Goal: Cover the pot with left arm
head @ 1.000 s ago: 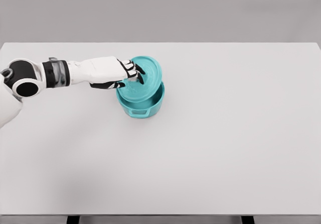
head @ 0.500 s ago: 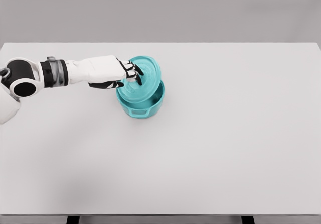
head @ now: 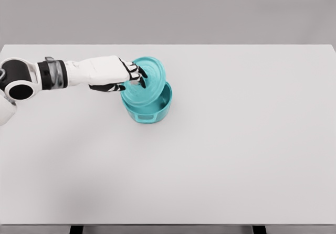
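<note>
The left hand [head: 122,76], fingers clamping the round teal lid [head: 145,81], is holding it tilted above the teal pot [head: 148,109], leaving levelling and seating undone.

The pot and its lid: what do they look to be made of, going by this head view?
The pot and the lid share one even teal colour with a smooth, matte to satin surface and no strong highlights, which suggests enamelled metal or moulded plastic; a simulator render cannot settle which. The lid shows raised concentric rings. The left hand, a glossy white shell with black fingers, holds it tilted over the pot.
</note>
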